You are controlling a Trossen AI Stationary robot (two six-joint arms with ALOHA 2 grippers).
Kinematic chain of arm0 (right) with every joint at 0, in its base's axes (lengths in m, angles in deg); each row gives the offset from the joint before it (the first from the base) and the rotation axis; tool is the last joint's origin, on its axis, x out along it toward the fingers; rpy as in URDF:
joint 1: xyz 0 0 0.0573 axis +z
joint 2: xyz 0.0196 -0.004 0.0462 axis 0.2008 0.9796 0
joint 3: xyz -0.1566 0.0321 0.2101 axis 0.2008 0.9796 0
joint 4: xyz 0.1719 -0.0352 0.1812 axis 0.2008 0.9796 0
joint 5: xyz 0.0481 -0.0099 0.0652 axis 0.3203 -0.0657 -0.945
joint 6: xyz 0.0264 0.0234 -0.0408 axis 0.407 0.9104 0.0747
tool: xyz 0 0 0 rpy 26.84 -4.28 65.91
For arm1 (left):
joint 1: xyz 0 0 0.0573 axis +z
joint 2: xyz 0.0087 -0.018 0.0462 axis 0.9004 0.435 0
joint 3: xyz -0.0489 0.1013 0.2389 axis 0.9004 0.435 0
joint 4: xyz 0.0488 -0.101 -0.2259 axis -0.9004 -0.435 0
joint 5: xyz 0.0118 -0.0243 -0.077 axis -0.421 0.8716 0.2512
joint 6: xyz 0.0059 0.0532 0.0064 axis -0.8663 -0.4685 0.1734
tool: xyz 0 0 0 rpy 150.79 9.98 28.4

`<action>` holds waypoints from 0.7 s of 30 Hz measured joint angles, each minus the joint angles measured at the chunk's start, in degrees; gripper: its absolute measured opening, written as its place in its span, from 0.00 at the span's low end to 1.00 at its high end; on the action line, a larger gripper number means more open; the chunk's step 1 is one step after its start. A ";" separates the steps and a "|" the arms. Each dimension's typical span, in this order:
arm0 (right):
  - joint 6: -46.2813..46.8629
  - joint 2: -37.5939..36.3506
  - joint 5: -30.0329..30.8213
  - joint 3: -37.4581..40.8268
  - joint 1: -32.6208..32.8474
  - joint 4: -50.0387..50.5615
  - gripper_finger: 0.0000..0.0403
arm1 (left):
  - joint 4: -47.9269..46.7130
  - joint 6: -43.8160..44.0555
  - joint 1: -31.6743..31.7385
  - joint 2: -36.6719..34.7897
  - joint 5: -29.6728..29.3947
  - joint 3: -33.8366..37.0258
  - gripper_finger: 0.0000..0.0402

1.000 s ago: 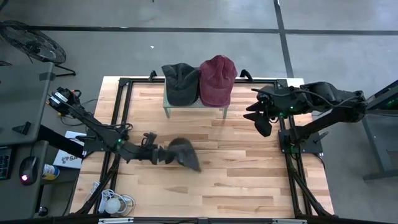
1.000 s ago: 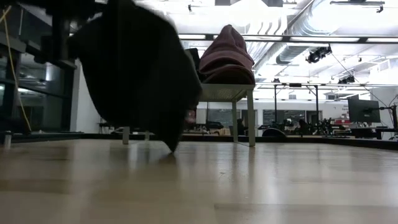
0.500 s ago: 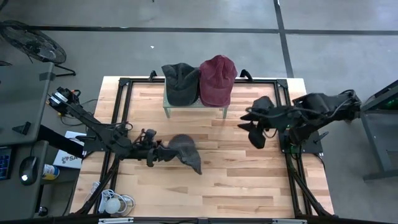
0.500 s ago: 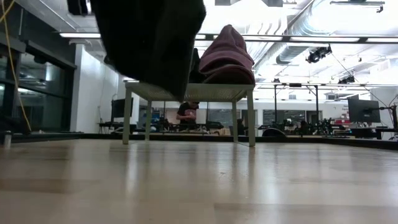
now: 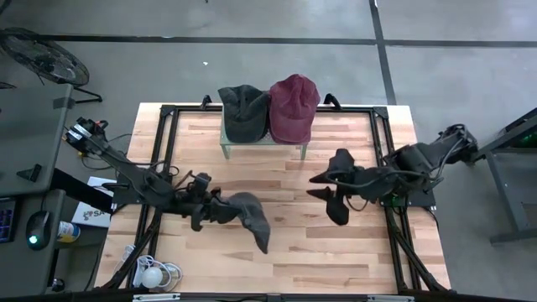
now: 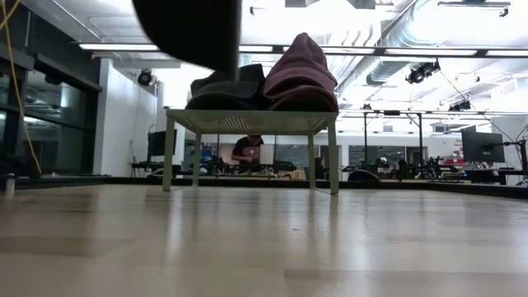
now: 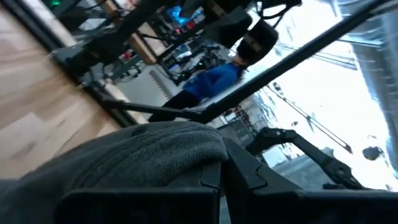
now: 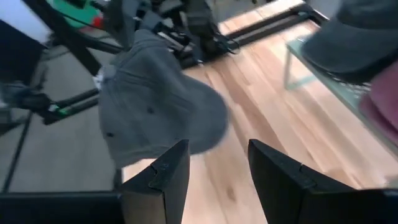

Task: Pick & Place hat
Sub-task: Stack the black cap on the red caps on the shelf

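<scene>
Since a second ago the grey hat (image 5: 247, 216) has been carried higher off the table (image 5: 294, 252) and shifted slightly toward the table's centre, so that in the low view only its dark lower edge (image 6: 191, 31) is seen at the top of the picture, clear of the wood. The right gripper (image 5: 323, 185) has been brought from beside the rack inward over the middle of the table.

The grey hat is held aloft in the left gripper (image 5: 210, 210), whose fingers are clamped shut on the cloth of the crown; the brim is on the side toward the rack. In the left wrist view the grey fabric (image 7: 134, 165) is seen bunched right against the dark fingers.

The right gripper is held with its fingers (image 8: 163, 177) parted and nothing between them; the grey hat (image 8: 155, 112) lies ahead of it, well apart, across bare wood.

Beyond both grippers, at the far edge of the table, a small rack (image 5: 262, 143) is stood, on which a dark hat (image 5: 242, 111) and a maroon hat (image 5: 293, 106) are set side by side, touching.

A person (image 6: 247, 150) is seen seated in the room behind the rack.
</scene>
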 joint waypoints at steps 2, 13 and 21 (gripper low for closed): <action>-1.26 0.07 0.02 0.00 1.34 -2.88 0.39 | -0.42 -1.54 0.00 0.00 0.79 -1.48 0.00; -17.39 0.36 13.66 0.00 9.53 -19.07 0.39 | -2.98 -11.72 -0.01 0.00 2.13 -9.60 0.00; -32.23 0.67 17.20 0.00 11.91 -24.73 0.39 | -3.56 -21.80 0.00 0.00 0.19 -15.44 0.00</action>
